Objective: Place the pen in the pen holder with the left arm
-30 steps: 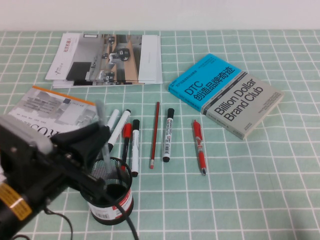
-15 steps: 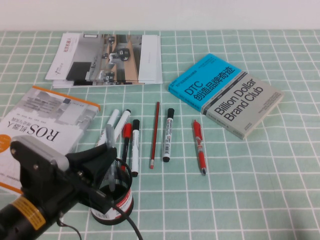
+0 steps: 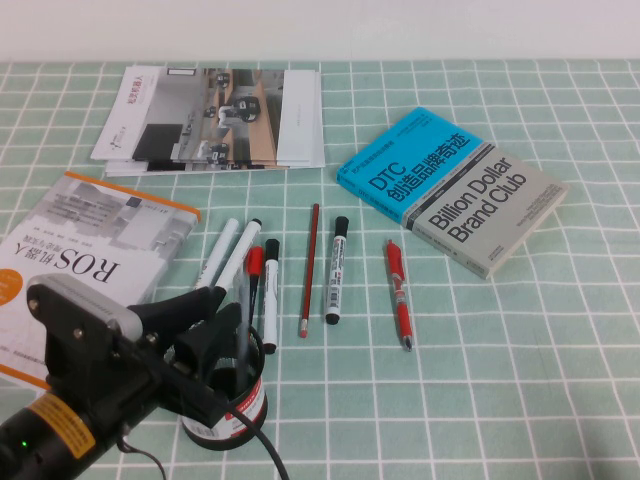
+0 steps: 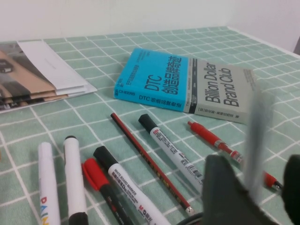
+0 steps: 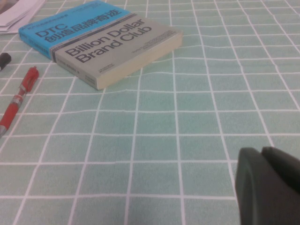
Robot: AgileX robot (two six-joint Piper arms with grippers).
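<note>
On the green grid cloth, my left gripper (image 3: pixel 222 318) stands released; pen (image 3: pixel 244 325) upright in the near-left holder (image 3: pixel 235 400). I should lift straight clear. Right gripper (image 5: pixel 269 185): cannot tell.

My left gripper (image 3: pixel 205 325) hangs with its fingers spread directly over the pen holder (image 3: pixel 225 400), the pen (image 3: pixel 243 325) upright between them. Just beyond stand the whiteboard markers (image 3: pixel 268 295); the ROS book (image 3: pixel 90 250) lies close on my left. My right gripper (image 5: pixel 269 187) sits above bare tablecloth (image 5: pixel 178 126), well apart from the Billion Dollar Brand Club book (image 5: pixel 105 42).
</note>
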